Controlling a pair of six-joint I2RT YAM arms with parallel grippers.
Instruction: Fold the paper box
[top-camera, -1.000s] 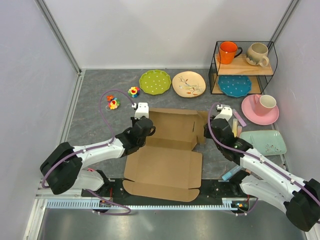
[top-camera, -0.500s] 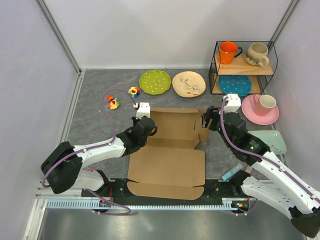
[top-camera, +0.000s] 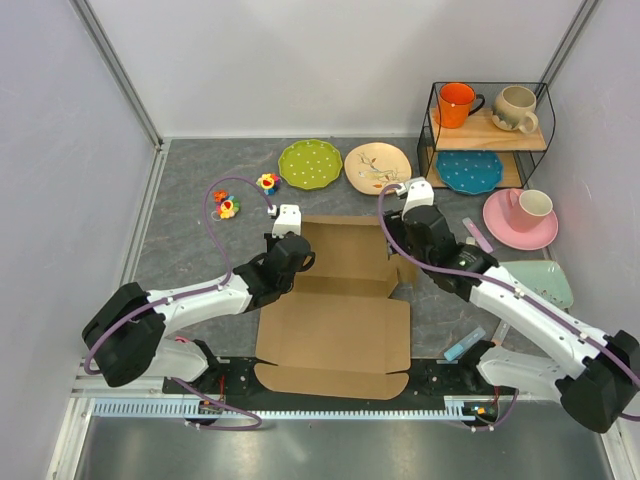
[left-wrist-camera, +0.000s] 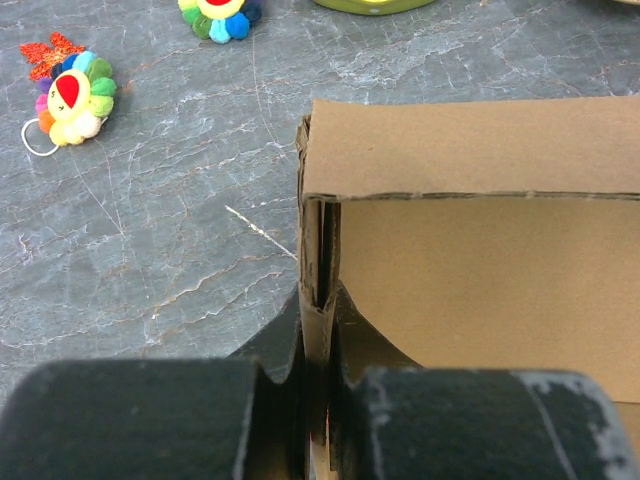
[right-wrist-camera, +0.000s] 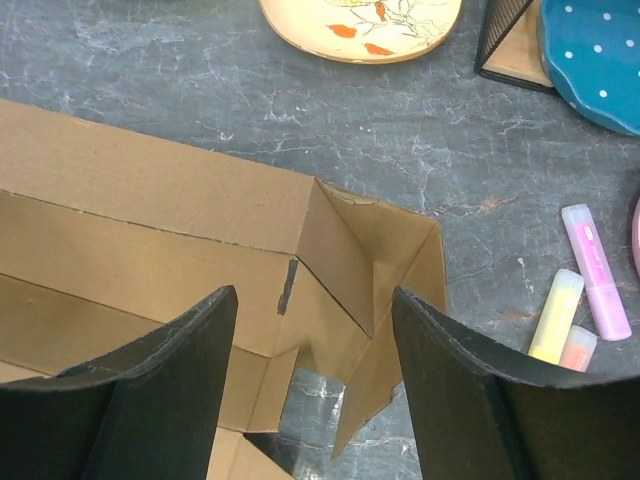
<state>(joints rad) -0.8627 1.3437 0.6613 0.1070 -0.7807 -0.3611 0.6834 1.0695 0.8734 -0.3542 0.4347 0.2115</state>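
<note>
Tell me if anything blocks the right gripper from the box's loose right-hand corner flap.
Nothing visible does. The right gripper is open directly over the right corner of the paper box, with only cardboard between its fingers. The highlighters lie off to the right, apart from the flap.

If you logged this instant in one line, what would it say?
task: fold paper box | left gripper: shut on its left wall | right gripper: open over right corner flap
</note>
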